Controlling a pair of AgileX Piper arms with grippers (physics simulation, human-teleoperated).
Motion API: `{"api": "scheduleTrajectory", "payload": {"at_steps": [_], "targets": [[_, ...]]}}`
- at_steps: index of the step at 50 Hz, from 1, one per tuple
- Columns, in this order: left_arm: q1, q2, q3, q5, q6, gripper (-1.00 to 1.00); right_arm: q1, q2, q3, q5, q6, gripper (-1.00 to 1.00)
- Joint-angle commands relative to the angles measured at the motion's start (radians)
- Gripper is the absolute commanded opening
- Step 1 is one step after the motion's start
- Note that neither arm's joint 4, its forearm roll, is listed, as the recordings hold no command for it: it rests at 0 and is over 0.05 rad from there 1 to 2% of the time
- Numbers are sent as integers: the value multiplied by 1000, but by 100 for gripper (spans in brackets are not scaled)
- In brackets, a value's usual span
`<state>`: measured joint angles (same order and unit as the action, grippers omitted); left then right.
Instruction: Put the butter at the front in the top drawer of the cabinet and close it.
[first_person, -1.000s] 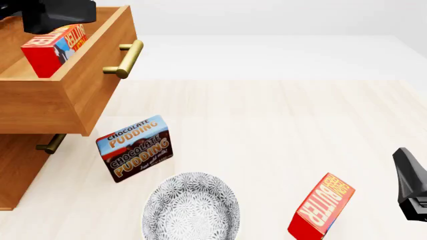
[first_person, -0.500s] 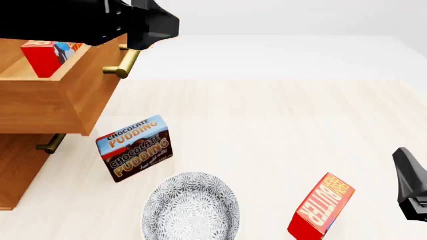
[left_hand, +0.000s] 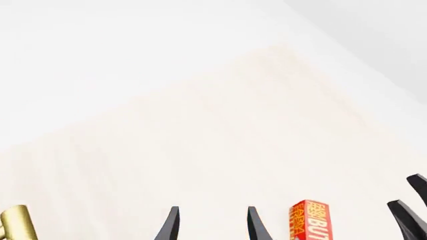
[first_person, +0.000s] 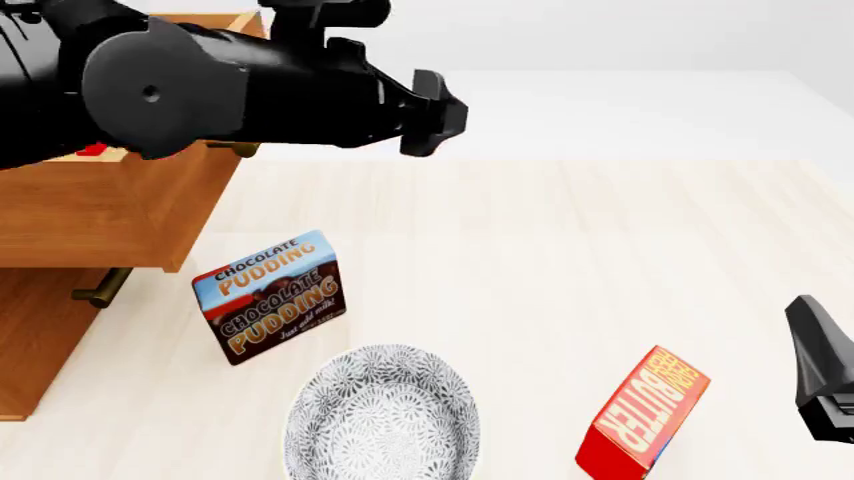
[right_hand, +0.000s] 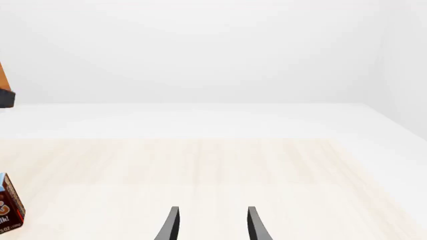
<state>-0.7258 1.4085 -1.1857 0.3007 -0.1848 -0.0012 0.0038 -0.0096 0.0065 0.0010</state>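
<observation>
The top drawer (first_person: 127, 205) of the cabinet (first_person: 34, 340) stands pulled out at the left. My left arm covers most of it. Only a red sliver of a butter carton (first_person: 91, 150) shows inside. My left gripper (first_person: 430, 108) hangs open and empty to the right of the drawer front, above the table. In the left wrist view its fingers (left_hand: 171, 224) are apart, with the brass handle (left_hand: 16, 225) at the edge. A second butter carton (first_person: 642, 415) (left_hand: 311, 221) stands on the table at the near right. My right gripper (first_person: 819, 368) (right_hand: 212, 225) rests open just right of it.
A blue-and-brown Chocolate Pudding box (first_person: 272, 295) (right_hand: 9, 210) stands tilted below the drawer front. A patterned grey bowl (first_person: 383, 415) sits near the front edge. The lower drawer's brass handle (first_person: 99, 288) sticks out under the open drawer.
My left arm has swung out of the drawer to the right, past the handle, leaving the butter carton inside. The right arm and the table objects have not moved.
</observation>
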Motion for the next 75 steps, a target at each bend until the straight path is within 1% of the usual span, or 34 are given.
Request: {"api": "scheduleTrajectory", "payload": {"at_steps": [1,2,16,25,26,27,28,33,41,46,58,63,75], "targets": [[23,130,-30,-52,11,100,0,-1,1,0,0,100],[26,133,-30,-60,-1,100,0,-1,1,0,0,100],[85,248,-63,-89,-3,100,0,-1,1,0,0,100],[107,287,-73,-102,-8,100,0,-1,1,0,0,100],[145,307,-87,-93,27,100,0,-1,1,0,0,100],[145,308,-87,-92,27,100,0,-1,1,0,0,100],[134,306,-72,-109,-2,100,0,-1,1,0,0,100],[161,316,-71,-114,9,100,0,-1,1,0,0,100],[184,325,-60,-126,1,100,0,-1,1,0,0,100],[212,334,-72,-111,23,100,0,-1,1,0,0,100],[237,329,-63,-114,20,100,0,-1,1,0,0,100],[258,334,-51,-123,11,100,0,-1,1,0,0,100],[275,336,-32,-145,-5,100,0,-1,1,0,0,100]]}}
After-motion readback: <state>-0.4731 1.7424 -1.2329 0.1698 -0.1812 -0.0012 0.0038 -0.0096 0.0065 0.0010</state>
